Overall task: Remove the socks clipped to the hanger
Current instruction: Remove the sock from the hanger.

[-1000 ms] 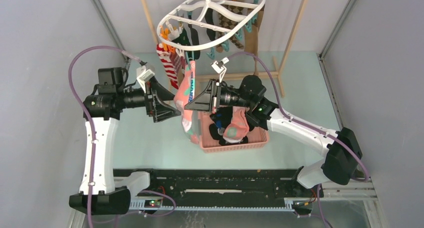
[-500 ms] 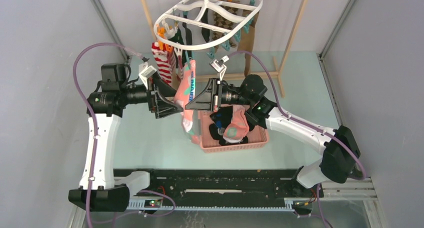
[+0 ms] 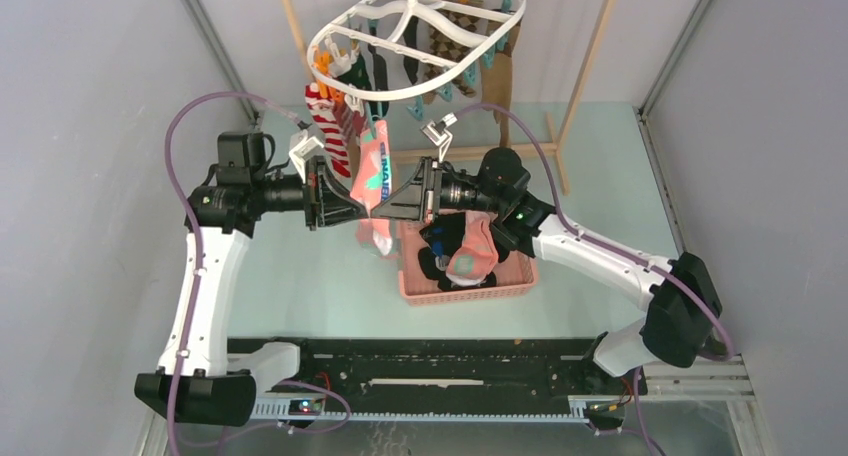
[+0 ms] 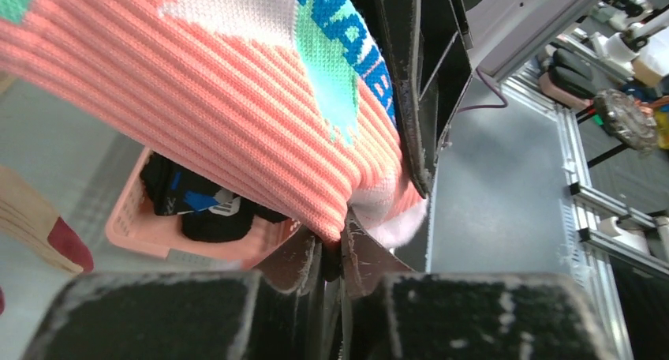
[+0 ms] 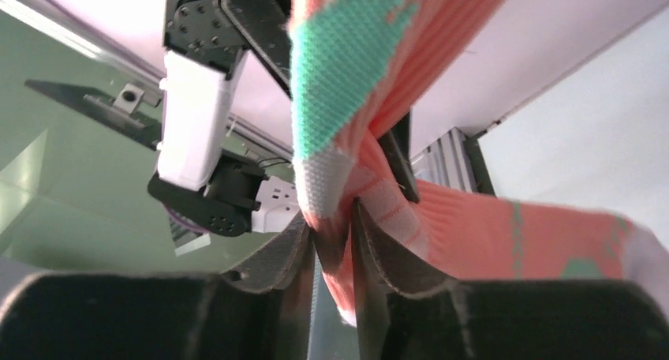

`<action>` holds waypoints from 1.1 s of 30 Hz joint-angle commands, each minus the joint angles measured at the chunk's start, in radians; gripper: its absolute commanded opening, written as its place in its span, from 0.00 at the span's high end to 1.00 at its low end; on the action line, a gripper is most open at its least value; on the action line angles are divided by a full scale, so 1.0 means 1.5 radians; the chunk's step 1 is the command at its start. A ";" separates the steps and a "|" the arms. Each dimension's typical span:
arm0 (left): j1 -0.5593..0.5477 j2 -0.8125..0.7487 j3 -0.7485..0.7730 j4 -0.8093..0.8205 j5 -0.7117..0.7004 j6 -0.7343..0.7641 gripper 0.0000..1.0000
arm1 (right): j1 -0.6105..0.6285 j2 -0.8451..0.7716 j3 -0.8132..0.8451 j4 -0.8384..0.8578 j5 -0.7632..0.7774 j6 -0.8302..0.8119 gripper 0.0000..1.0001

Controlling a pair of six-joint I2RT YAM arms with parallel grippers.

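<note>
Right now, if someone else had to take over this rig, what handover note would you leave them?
Grippers: the left gripper is shut on the pink sock at its lower edge. The right gripper is opening on the same sock, tip to tip with the left.
Things: the hanger is overhead. The pink sock appears clipped at its top. The striped sock and argyle sock hang there too.
Done: dropped socks lie in the basket.
Left: free the pink sock, then the rest.
</note>
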 commanded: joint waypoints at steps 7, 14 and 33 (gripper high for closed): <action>-0.006 -0.051 -0.058 0.119 -0.046 -0.117 0.94 | 0.008 -0.079 0.048 -0.208 0.245 -0.150 0.30; -0.024 -0.084 -0.084 0.164 -0.097 -0.161 0.94 | 0.040 -0.015 0.217 -0.342 0.421 -0.271 0.13; -0.036 -0.112 -0.091 0.174 -0.196 -0.189 0.93 | 0.098 0.135 0.453 -0.425 0.665 -0.366 0.23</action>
